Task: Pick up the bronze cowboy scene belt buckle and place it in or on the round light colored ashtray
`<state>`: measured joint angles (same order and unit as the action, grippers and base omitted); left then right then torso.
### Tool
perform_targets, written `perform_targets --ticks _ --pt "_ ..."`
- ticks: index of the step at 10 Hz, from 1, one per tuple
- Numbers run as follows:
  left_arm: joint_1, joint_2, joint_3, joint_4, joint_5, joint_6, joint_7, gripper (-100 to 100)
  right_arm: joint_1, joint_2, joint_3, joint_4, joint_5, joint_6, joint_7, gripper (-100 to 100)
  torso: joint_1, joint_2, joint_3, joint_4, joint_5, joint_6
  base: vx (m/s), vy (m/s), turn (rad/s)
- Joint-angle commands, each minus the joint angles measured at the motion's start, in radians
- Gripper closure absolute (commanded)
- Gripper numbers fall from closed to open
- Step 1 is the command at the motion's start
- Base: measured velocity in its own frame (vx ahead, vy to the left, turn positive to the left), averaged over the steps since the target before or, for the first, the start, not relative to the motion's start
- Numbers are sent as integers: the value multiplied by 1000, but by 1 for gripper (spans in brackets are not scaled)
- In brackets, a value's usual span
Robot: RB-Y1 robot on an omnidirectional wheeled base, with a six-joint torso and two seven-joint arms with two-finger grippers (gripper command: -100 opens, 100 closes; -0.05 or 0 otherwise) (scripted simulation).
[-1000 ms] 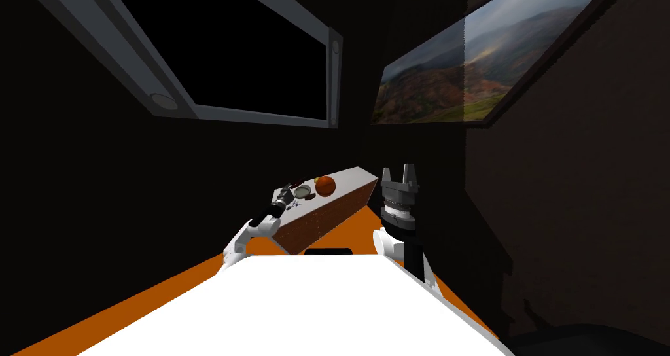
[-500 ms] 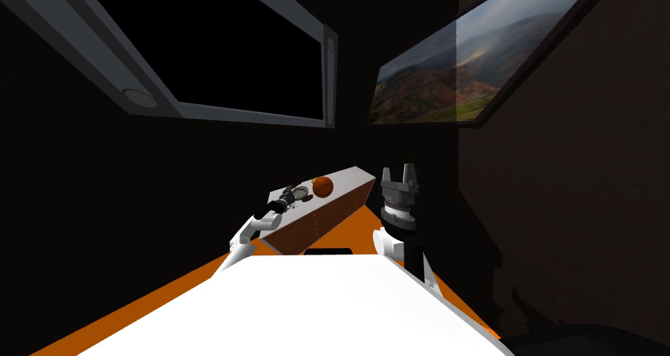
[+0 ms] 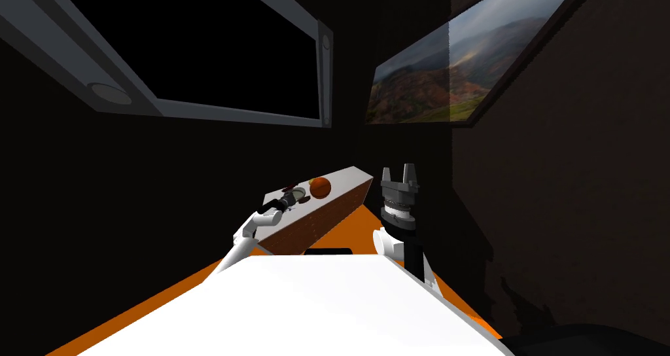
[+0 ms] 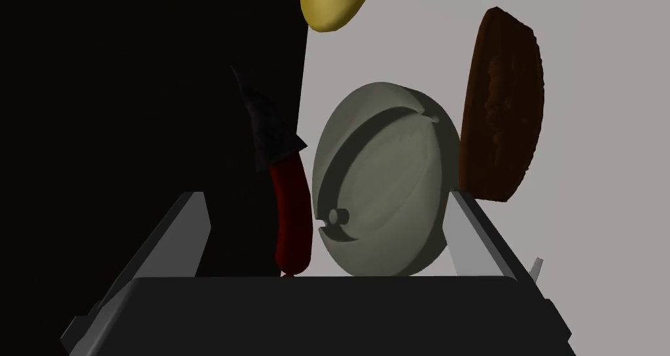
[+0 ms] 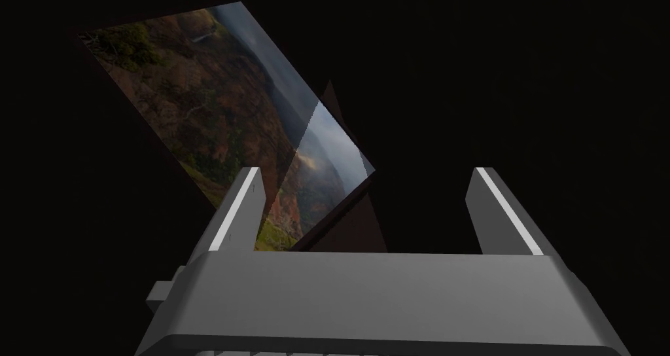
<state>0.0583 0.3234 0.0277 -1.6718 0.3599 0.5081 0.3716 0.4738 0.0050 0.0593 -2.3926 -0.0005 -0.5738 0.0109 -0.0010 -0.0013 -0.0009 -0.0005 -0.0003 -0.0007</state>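
The belt buckle [image 4: 502,103] is a dark brown oval lying flat on the pale grey cabinet top [image 4: 602,142]. It rests against the rim of the round grey ashtray [image 4: 386,182]. My left gripper [image 4: 327,195] is open, and the ashtray sits between its fingers. The buckle lies just past one fingertip [image 4: 461,201], outside the gap. In the head view the left gripper [image 3: 288,200] reaches over the ashtray [image 3: 296,192] at the cabinet's near end. My right gripper [image 3: 400,171] is raised beside the cabinet, open and empty.
A red-handled knife [image 4: 291,214] with a dark blade lies along the ashtray's other side, at the top's edge. Beyond the ashtray are a yellow rounded object [image 4: 334,2] and an orange ball [image 3: 320,187]. The floor [image 3: 163,293] is orange and the walls are dark.
My head view has swung slightly. My left hand has sunk lower and pushed forward over the ashtray. The right arm holds its raised pose.
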Motion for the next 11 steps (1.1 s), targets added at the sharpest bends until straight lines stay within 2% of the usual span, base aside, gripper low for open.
perform_targets --ticks 1,2,3,4,5,6,7,8,9,10,11 --pt "-33 16 2 43 32 50 16 -100 0 0 0 0 0 0 0 0 0 0 0 0 0 0 23 -16 -65" --pt "-33 16 2 43 32 75 16 -100 0 0 0 0 0 0 0 0 0 0 0 0 0 0 19 -12 -46" --pt "-62 29 4 83 60 105 29 -100 0 0 0 0 0 0 0 0 0 0 0 0 0 0 24 -16 -77" --pt "-62 29 4 83 60 131 29 -100 0 0 0 0 0 0 0 0 0 0 0 0 0 0 23 -11 -41" --pt "-91 43 5 123 87 158 43 -100 0 0 0 0 0 0 0 0 0 0 0 0 0 0 27 -16 -74" --pt "-91 43 5 123 87 188 43 -100 0 0 0 0 0 0 0 0 0 0 0 0 0 0 21 -10 -37" --pt "-120 57 7 164 115 216 55 -100 0 0 0 0 0 0 0 0 0 0 0 0 0 0 20 -11 -73" --pt "-120 57 7 164 115 242 55 -100 0 0 0 0 0 0 0 0 0 0 0 0 0 0 18 -9 -40" --pt "-149 71 8 204 141 270 68 -100 0 0 0 0 0 0 0 0 0 0 0 0 0 0 20 -13 -74" --pt "-149 71 8 204 141 297 68 -100 0 0 0 0 0 0 0 0 0 0 0 0 0 0 18 -14 -44" --pt "-177 85 9 245 167 326 80 -100 0 0 0 0 0 0 0 0 0 0 0 0 0 0 23 -18 -66"
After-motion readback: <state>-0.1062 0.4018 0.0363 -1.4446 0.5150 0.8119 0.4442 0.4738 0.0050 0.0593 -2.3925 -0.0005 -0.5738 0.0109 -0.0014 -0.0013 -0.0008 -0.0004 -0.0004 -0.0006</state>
